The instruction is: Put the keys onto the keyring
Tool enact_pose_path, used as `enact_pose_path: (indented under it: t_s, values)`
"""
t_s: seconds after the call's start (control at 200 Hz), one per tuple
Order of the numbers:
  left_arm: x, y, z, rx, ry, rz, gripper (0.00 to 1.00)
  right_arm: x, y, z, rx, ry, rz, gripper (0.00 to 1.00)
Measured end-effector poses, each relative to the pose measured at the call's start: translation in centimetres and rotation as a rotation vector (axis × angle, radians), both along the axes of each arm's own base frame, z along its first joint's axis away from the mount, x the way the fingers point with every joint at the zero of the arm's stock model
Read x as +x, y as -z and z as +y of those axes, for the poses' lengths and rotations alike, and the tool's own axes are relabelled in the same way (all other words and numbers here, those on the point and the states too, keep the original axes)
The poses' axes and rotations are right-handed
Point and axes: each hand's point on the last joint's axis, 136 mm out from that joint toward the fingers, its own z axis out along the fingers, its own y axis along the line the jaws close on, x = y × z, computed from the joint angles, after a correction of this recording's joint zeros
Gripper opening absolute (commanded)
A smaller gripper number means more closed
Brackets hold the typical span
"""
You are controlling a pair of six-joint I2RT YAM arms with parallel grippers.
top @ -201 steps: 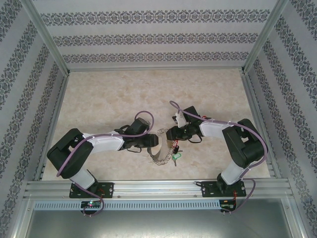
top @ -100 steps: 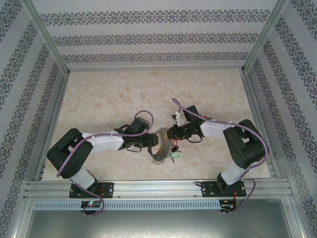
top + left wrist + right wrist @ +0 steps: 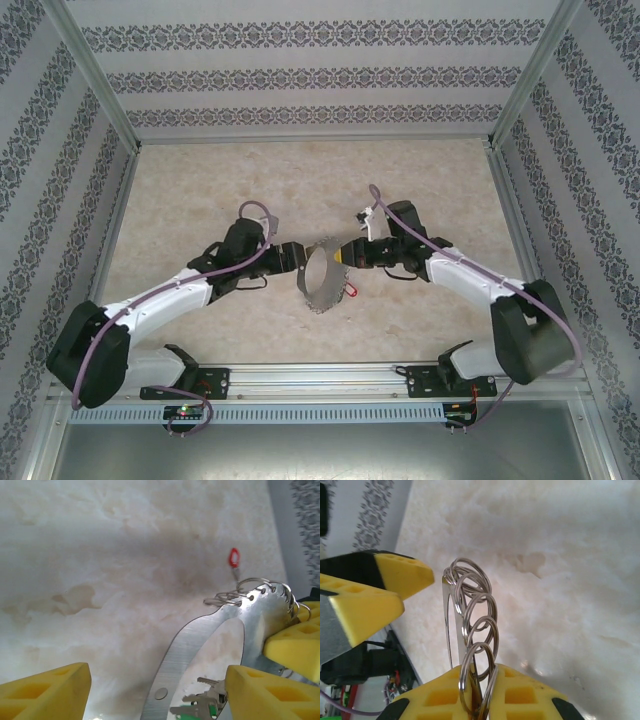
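The keyring (image 3: 187, 647) is held between the arms, clenched at its edge by the right gripper (image 3: 479, 672). The left gripper (image 3: 159, 672) is released, its pads wide apart around the band. The hoop should be held steady while the red key (image 3: 233, 557) hangs from one of its rings. From the left wrist, this key and a green key (image 3: 192, 711) by the hoop are seen. From the right wrist, the grip itself is shown.
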Motion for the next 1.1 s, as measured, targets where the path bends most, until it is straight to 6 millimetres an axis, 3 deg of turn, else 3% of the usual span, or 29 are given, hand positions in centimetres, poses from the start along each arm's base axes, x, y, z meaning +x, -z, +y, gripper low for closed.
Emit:
enact_pose_path:
  t_s: [0.155,0.305,0.38,0.525,0.644,0.704,0.759,0.849,0.974,1.099]
  values:
    - [-0.1,-1.8,-0.6,-0.115,0.081,-0.010,0.69,-0.4,-3.3,0.1,0.062,-0.009,-0.073,0.00]
    - [-0.8,-4.4,-2.5,-0.221,0.205,-0.036,0.63,-0.5,-6.3,0.4,0.115,-0.025,-0.142,0.00]
    - [-1.0,-6.0,-3.3,-0.261,0.260,-0.059,0.54,-0.4,-7.5,0.6,0.139,-0.028,-0.166,0.00]
    - [-0.8,-8.8,-4.0,-0.298,0.316,-0.117,0.22,-0.2,-9.4,0.6,0.168,-0.031,-0.210,0.00]
    - [-1.0,-10.3,-4.0,-0.286,0.361,-0.166,0.03,0.0,-10.5,0.2,0.179,-0.019,-0.246,0.08]
    - [-1.5,-11.6,-4.0,-0.281,0.397,-0.201,0.00,0.0,-10.6,0.1,0.181,-0.017,-0.252,0.16]
    - [-1.8,-12.8,-4.0,-0.267,0.423,-0.233,0.00,0.0,-11.2,0.1,0.185,-0.018,-0.282,0.31]
    - [-2.2,-15.0,-4.0,-0.218,0.467,-0.290,0.00,0.3,-12.0,-0.5,0.155,0.021,-0.352,0.40]
    - [-2.0,-18.6,-3.2,-0.078,0.521,-0.401,0.00,1.0,-13.8,-3.0,0.100,0.143,-0.480,0.78]
    - [-1.7,-21.6,-2.2,0.101,0.582,-0.485,0.00,0.5,-15.5,-5.6,0.060,0.251,-0.625,0.83]
